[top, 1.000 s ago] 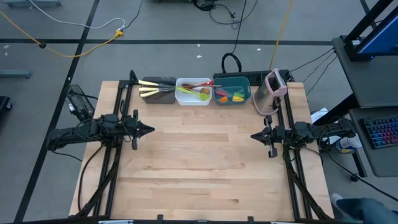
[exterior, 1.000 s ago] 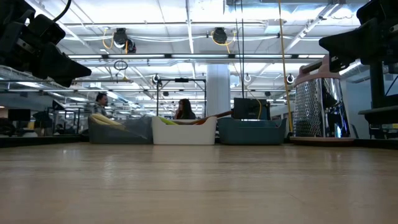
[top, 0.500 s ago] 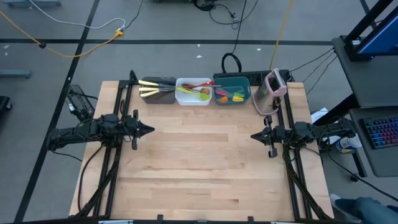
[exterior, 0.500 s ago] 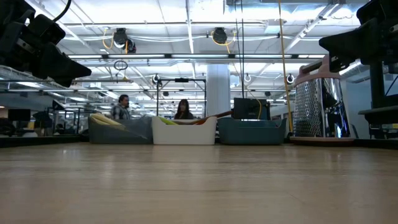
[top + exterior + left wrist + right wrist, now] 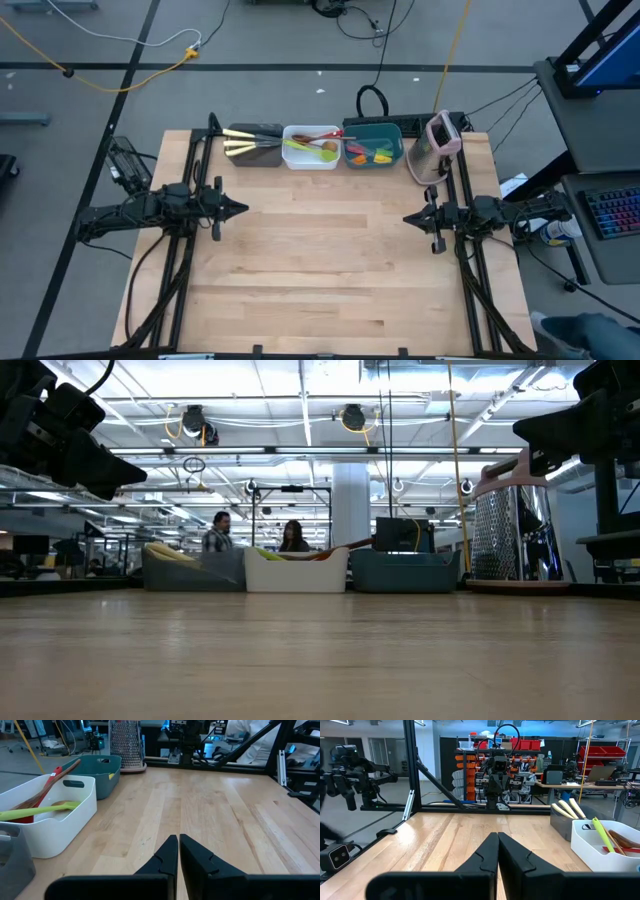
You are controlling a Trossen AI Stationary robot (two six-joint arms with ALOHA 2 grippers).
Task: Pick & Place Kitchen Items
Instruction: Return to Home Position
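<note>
Since the earlier frames nothing on the desk (image 5: 320, 260) has shifted and both arms are posed as before. Only a person (image 5: 218, 532) far back in the room, seen in the low view, has walked to the right, toward a second person (image 5: 293, 536).

The left arm lies folded low at the desk's left edge, forearm level, pointing toward the middle. The left claw (image 5: 243, 209) hangs above the wood with its two fingers (image 5: 170, 851) pressed together on nothing.

Three tubs stand in a row along the far edge. The grey tub (image 5: 270, 157) on the left holds the cream-handled knives (image 5: 238, 148), lying lengthwise left to right with handles toward the left. The white tub (image 5: 311, 165) in the middle holds a green spoon (image 5: 303, 150) and a red spoon (image 5: 315, 133), both lying roughly left to right. The teal tub (image 5: 374, 165) holds the spatulas (image 5: 370, 155), a small heap of orange, yellow and green; which way they point cannot be told. Just right of it stands a pink-and-grey grater (image 5: 437, 146), upright.

The right arm mirrors the left at the desk's right edge. The right claw (image 5: 406, 219) points toward the middle, its fingers (image 5: 489, 847) also closed tight and holding nothing.
</note>
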